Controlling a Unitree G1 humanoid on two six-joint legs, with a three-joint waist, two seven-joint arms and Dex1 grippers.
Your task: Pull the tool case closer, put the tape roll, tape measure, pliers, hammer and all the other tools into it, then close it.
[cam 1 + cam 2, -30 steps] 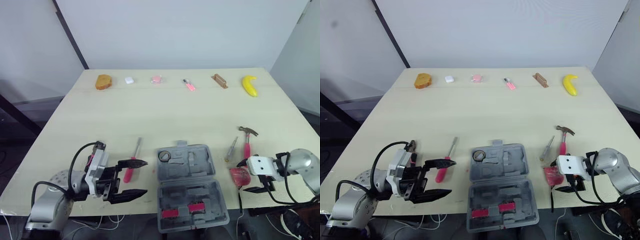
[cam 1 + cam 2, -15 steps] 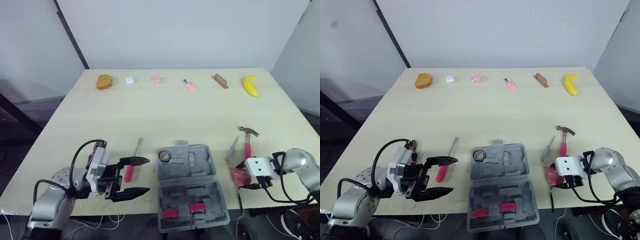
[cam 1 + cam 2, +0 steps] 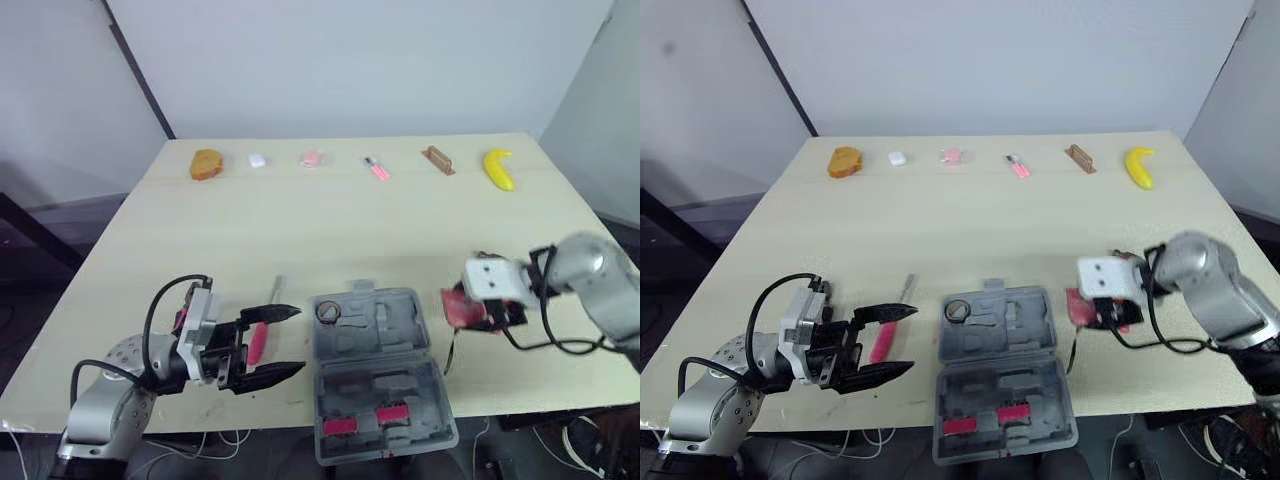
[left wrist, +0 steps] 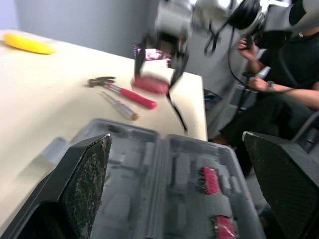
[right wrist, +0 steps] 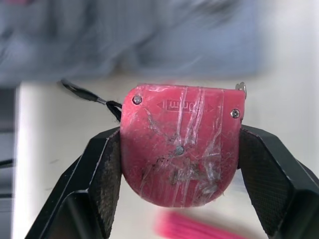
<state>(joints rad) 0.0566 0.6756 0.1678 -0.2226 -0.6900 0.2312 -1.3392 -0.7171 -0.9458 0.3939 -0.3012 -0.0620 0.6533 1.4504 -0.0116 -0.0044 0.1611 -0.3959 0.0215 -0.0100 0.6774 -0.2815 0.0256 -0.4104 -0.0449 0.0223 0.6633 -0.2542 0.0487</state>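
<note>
The grey tool case (image 3: 380, 370) lies open near the table's front edge, with a tape roll (image 3: 330, 312) in its far left pocket and a pink-handled tool (image 3: 366, 420) in its near half. My right gripper (image 3: 470, 310) is shut on the red tape measure (image 5: 179, 144) and holds it above the table just right of the case, its black cord dangling. My left gripper (image 3: 297, 340) stands open left of the case, over the pink-handled screwdriver (image 3: 258, 340). The hammer (image 4: 124, 92) and a small screwdriver (image 4: 119, 105) lie beyond the case in the left wrist view.
Along the table's back edge lie a bread piece (image 3: 206, 164), a small white item (image 3: 257, 160), a pink disc (image 3: 311, 158), a pink stick (image 3: 378, 169), a brown block (image 3: 437, 160) and a banana (image 3: 498, 168). A seated person (image 4: 294, 64) is off the table's front edge, toward the right.
My right gripper has lifted the tape measure off the front right of the table and carried it left and farther back, beside the case. My left gripper has edged toward the case.
</note>
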